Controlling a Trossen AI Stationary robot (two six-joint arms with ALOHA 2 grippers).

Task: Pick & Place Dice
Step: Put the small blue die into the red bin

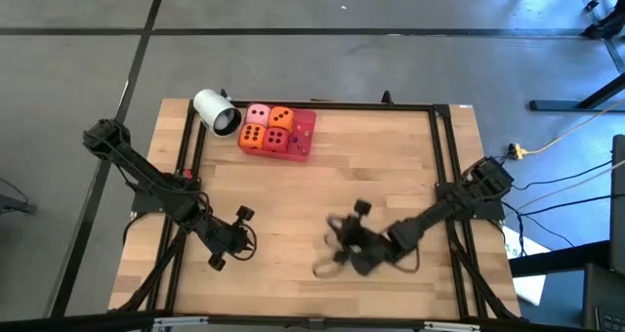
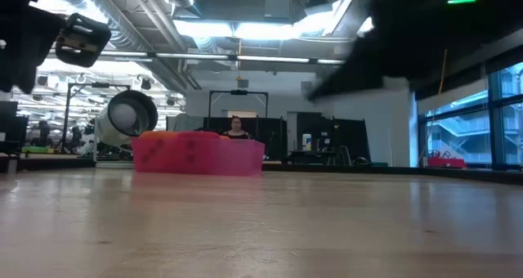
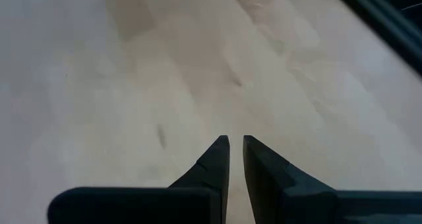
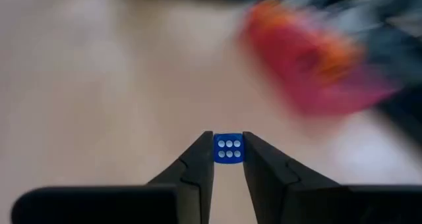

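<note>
R gripper pinching a small blue die btwn its fingertips, six white pips facing the wrist cam. Die sits right at the tips, held off the table as far as I can judge (motion smear in high view, so height unclear). In high view the R gripper hangs over the near-centre of the table.

Target, by my reading: red tray at far-left of the table, w/ four big dice in it (pink, two orange, one red), a white cup lying on its side just beside it.

Key relation: tray lies away from the robot and to its left of the R gripper, well apart, diagonal line across bare wood. In R wrist view the tray is ahead and off to one side, so wrist not squared to it yet.

L gripper nearly closed, nothing btwn fingers; parked near-left over the table, about as far from tray but idle. R arm has the load, so its move.
</note>
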